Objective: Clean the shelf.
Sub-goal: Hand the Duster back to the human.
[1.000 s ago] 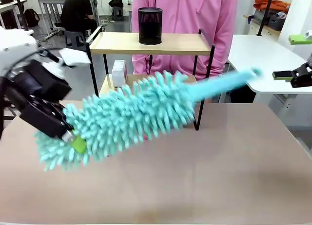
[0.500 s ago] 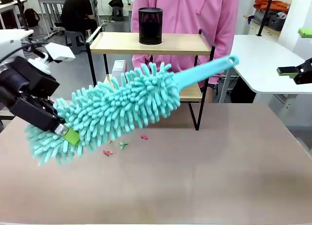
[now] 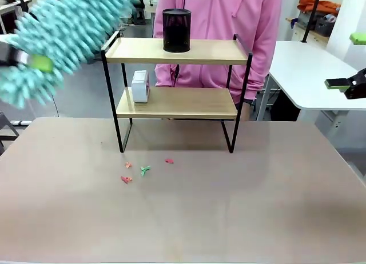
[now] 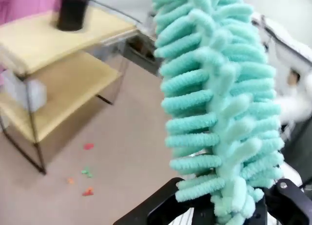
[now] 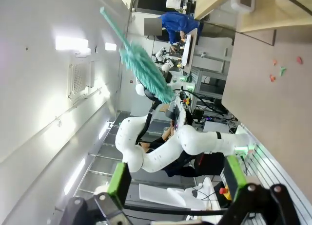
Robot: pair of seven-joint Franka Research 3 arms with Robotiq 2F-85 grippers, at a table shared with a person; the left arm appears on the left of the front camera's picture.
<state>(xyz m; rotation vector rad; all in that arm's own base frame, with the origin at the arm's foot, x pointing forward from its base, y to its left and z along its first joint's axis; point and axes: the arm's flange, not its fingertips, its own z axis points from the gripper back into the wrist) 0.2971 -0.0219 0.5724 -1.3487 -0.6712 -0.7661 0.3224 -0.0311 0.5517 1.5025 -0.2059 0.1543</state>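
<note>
The left gripper (image 4: 229, 213) is clamped on the fluffy end of a teal microfibre duster (image 4: 217, 103), its black jaws pressed in on the base of the chenille head. From that grip the duster's long axis runs up and away from the fingers; in the front view its head (image 3: 60, 32) slants from low at the far left up toward the top middle, lifted well off the table. In the right wrist view its handle points away from the gripper.

The shelf (image 3: 177, 51) lies to the inner side of this gripper and below the raised duster: its top board's near-left corner sits just beside the duster's upper end, the lower board further down. A black mesh cup (image 3: 176, 30) stands on the top board and a small white box (image 3: 140, 86) on the lower one. The left arm is plainly the nearer one; sweeping would call for the duster to swing down and across toward the boards.

Small coloured scraps (image 3: 144, 170) lie on the table (image 3: 257, 207) in front of the shelf's legs.

The right gripper (image 5: 173, 183) stands unclenched with nothing between its green pads, well apart from the shelf at the far right.
</note>
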